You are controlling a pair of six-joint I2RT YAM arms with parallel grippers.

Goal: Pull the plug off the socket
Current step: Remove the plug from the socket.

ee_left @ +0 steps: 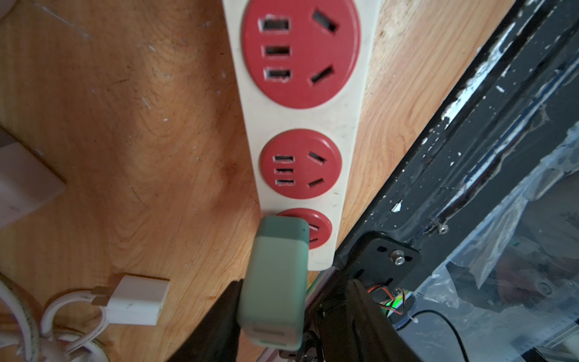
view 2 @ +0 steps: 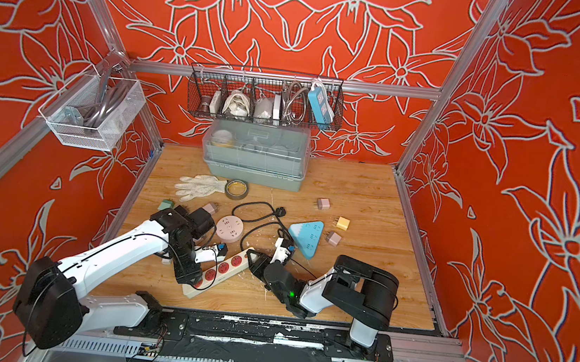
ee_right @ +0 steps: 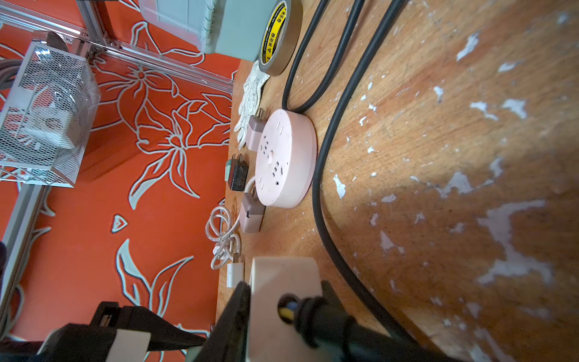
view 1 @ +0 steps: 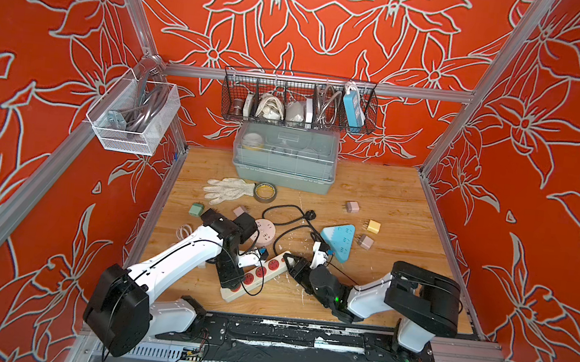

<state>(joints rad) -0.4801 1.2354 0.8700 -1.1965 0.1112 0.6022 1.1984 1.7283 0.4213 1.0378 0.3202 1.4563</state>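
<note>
Wood table (view 1: 389, 199) w/ strip (view 1: 272, 266), glove (view 1: 227, 190), prob. tape (view 1: 263, 199).

Cream plastic power strip (ee_left: 300, 118) with red round sockets (ee_left: 300, 91); sage-green two-tone plug adapter (ee_left: 275, 275); orange-brown wood-grain worktop (ee_left: 125, 125).

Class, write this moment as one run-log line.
left claw: closing on green plug at end socket | right claw: clamps power strip | seating: unclear
</note>
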